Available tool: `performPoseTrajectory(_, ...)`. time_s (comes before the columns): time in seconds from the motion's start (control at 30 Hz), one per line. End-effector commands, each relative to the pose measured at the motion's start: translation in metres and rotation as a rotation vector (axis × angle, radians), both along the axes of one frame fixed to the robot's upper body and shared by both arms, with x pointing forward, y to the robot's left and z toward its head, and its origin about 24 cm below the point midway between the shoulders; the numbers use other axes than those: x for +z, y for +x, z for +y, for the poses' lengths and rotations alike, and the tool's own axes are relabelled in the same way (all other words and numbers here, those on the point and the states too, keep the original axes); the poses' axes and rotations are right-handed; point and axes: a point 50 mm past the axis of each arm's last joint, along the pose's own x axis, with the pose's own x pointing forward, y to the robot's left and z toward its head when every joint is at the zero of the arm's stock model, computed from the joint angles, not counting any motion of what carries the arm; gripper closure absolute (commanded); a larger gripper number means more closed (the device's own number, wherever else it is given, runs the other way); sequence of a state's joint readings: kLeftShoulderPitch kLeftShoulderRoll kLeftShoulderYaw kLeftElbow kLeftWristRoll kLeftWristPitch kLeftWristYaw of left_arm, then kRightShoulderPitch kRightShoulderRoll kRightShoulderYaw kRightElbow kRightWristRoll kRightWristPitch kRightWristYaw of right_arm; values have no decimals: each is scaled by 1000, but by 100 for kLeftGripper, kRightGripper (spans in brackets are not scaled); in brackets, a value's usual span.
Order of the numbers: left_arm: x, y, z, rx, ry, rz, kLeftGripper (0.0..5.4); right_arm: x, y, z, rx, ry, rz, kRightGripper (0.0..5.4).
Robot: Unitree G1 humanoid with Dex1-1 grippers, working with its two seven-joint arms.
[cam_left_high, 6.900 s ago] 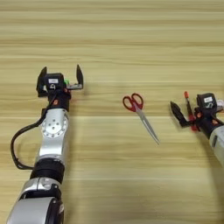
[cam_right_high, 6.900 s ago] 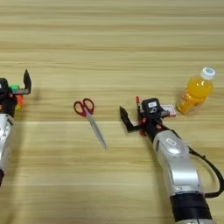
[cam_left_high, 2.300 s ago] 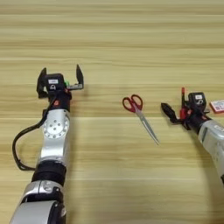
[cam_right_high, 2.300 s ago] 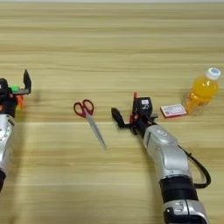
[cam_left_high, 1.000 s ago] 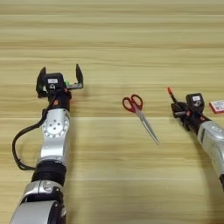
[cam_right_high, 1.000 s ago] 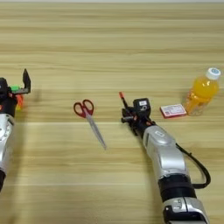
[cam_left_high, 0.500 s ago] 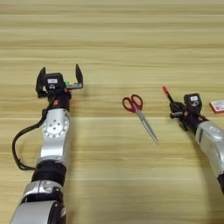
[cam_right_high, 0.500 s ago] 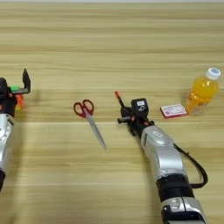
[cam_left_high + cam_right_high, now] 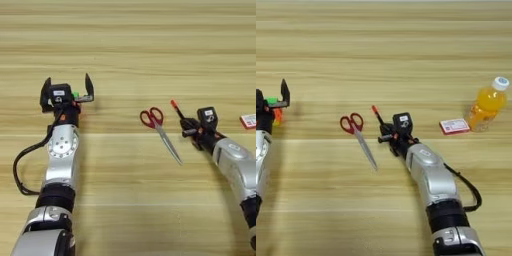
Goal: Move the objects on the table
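Right tool [image 9: 387, 134] clenched on pen [image 9: 377, 116], red cap angled up-left, carried just right of scissors [image 9: 358, 134] lying flat on tabletop [image 9: 384, 60]. Left tool [image 9: 67, 91] parked far left, fingers spread, something small and colourful between them, likely cube.

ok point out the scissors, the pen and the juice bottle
scissors [image 9: 152, 118], left eye view, on the red handle loops
pen [image 9: 376, 113], right eye view, on the thin shaft just below its red cap
juice bottle [image 9: 487, 107], right eye view, on the orange body
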State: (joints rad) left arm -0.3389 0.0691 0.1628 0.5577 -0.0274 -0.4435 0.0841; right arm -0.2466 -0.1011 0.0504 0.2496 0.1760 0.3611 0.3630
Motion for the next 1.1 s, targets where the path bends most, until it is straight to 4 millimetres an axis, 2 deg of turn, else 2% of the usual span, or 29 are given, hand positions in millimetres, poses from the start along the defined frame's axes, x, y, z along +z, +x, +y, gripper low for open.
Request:
performPoseTrajectory(0.03, -2, 1, 1, 7, -3, 12, 0, 6, -2, 15, 54, 7, -6, 487)
performPoseTrajectory(0.3, -3, 0, 0, 7, -2, 15, 0, 28, 0, 44, 141, -5, -106, 488)
performPoseTrajectory(0.63, -3, 0, 0, 9, -5, 14, 0, 40, 3, 52, 154, 0, -146, 488)
performPoseTrajectory(1.1, -2, -2, 4, 19, -5, 9, 0, 35, 4, 99, 288, 59, -77, 488)
